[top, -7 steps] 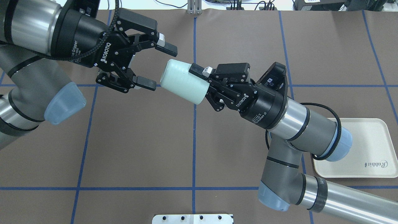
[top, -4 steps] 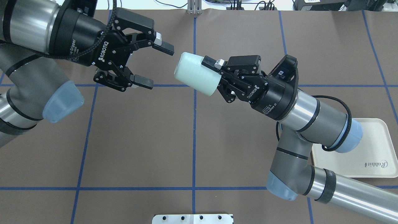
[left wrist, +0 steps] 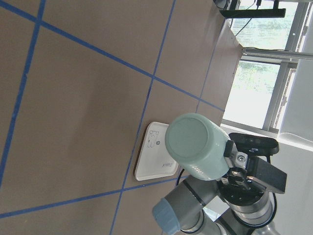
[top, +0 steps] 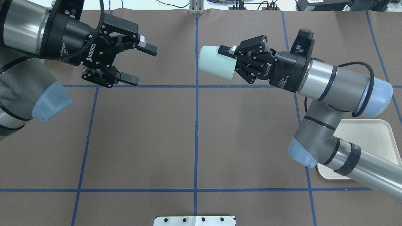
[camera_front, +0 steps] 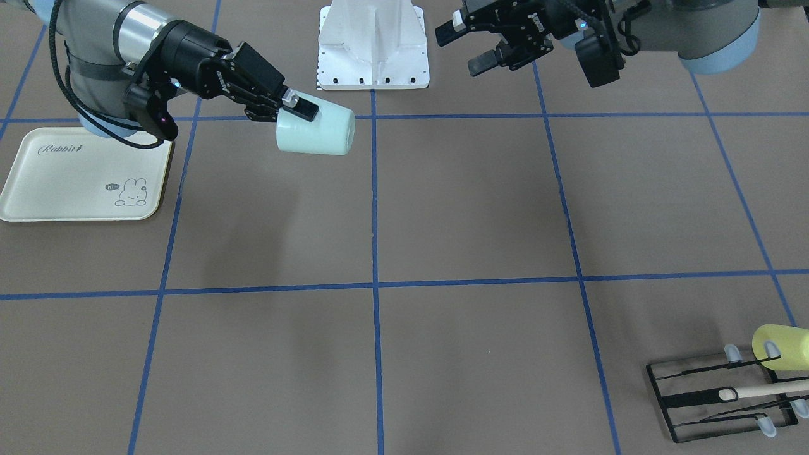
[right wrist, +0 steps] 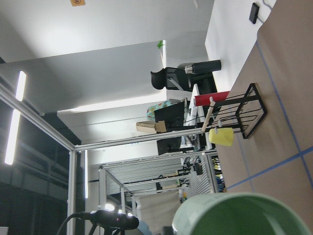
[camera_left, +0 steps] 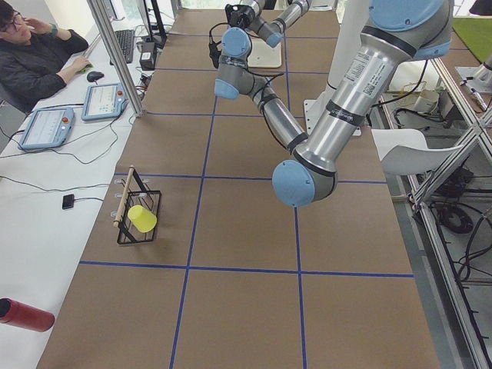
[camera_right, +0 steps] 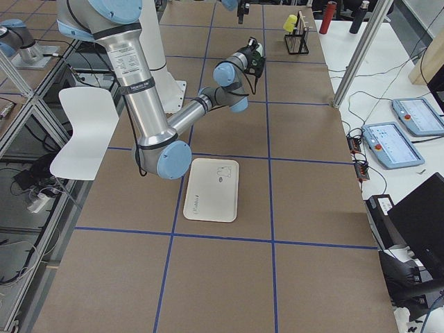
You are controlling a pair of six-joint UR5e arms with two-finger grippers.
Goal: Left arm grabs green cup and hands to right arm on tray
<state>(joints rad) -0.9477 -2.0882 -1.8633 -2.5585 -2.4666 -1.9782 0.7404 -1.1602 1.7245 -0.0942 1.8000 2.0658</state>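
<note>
The green cup (top: 216,66) is held sideways above the table, bottom toward the left arm. My right gripper (top: 227,61) is shut on its rim, one finger (top: 225,50) outside the wall. In the front-facing view the green cup (camera_front: 316,133) hangs from the right gripper (camera_front: 296,117). My left gripper (top: 141,64) is open and empty, well left of the cup with a clear gap; it also shows in the front-facing view (camera_front: 464,45). The left wrist view shows the cup's bottom (left wrist: 198,144). The cream tray (top: 373,141) lies on the robot's right, partly under the right arm, bare in the front-facing view (camera_front: 69,183).
A black wire rack (camera_front: 720,398) holding a pale yellow cup (camera_front: 780,347) and a wooden stick stands at the far corner on the robot's left. The white robot base (camera_front: 373,44) sits at the table's near middle edge. An operator (camera_left: 31,54) sits beside the table.
My right gripper has carried the green cup to the right and farther forward, away from the left gripper. The left gripper has drawn back to the left, still open.
</note>
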